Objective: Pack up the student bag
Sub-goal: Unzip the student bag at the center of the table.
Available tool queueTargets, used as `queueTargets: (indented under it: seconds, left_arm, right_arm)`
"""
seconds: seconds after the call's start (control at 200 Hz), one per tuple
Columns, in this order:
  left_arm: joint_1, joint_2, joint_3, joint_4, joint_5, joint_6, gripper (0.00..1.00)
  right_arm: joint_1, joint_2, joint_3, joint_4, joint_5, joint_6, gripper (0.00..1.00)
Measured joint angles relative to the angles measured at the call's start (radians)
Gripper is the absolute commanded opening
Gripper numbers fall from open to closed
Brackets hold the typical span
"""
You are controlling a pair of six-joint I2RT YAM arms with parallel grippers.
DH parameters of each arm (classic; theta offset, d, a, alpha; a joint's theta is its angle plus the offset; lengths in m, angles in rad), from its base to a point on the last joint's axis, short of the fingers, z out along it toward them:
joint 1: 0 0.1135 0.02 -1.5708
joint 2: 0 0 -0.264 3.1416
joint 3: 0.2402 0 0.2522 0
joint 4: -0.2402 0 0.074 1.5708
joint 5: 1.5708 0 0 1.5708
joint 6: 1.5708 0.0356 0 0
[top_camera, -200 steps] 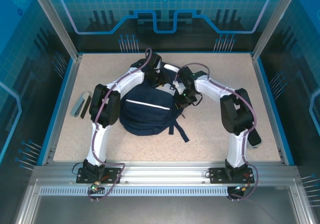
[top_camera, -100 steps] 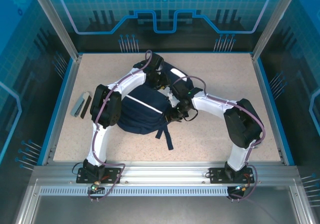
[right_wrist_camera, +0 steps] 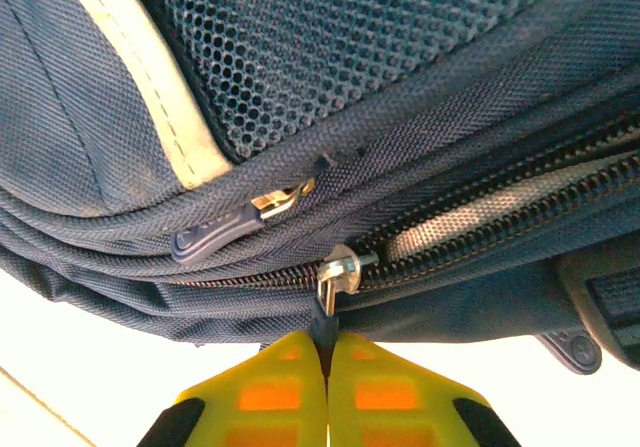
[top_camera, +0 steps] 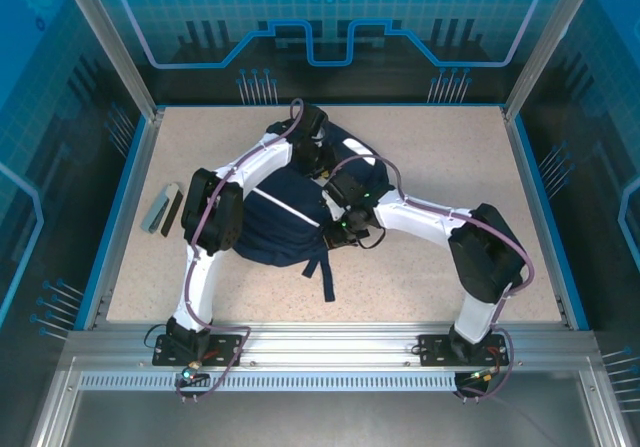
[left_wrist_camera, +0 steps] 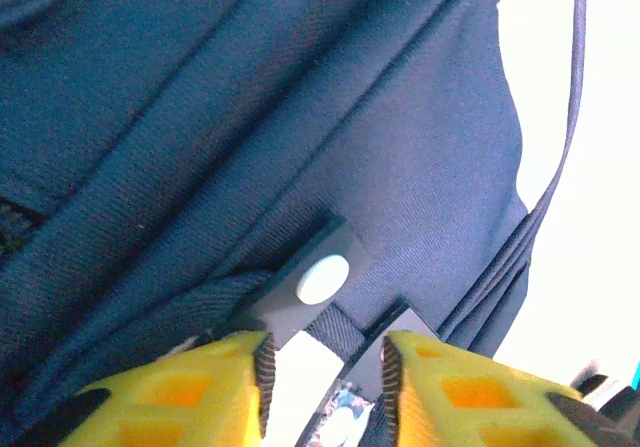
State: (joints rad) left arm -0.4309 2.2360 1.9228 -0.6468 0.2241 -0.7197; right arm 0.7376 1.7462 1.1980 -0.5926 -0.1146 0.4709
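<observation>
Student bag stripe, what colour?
White, a thin stripe on the navy student bag; top external view shows it best.

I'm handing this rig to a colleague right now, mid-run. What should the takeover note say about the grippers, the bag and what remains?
Grippers: the left gripper has its jaws apart around a webbing loop at the top of the student bag; whether it grips is unclear. The right gripper is shut on the zipper pull.
Bag: it lies mid-table between both arms.
Done: the zipper is parted on one side of the slider and closed on the other.
Left: probably finish opening. The grey item and dark slim item near the table's left edge lie outside the bag and likely go in. Then zip up.
</observation>
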Motion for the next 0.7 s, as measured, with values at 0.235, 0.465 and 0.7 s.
queueTargets:
  seconds: [0.235, 0.465, 0.7]
  left_arm:
    - [0.035, -0.094, -0.038, -0.062, -0.003, 0.089, 0.47]
    - [0.036, -0.265, -0.208, -0.063, -0.021, 0.179, 0.36]
    - [-0.085, -0.13, -0.178, -0.053, -0.025, 0.221, 0.23]
  right_arm:
    - [-0.13, -0.092, -0.042, -0.037, 0.003, -0.028, 0.0]
    - [-0.238, -0.041, 0.01, -0.088, 0.014, -0.144, 0.0]
    - [-0.24, -0.007, 0.05, -0.118, 0.024, -0.281, 0.0]
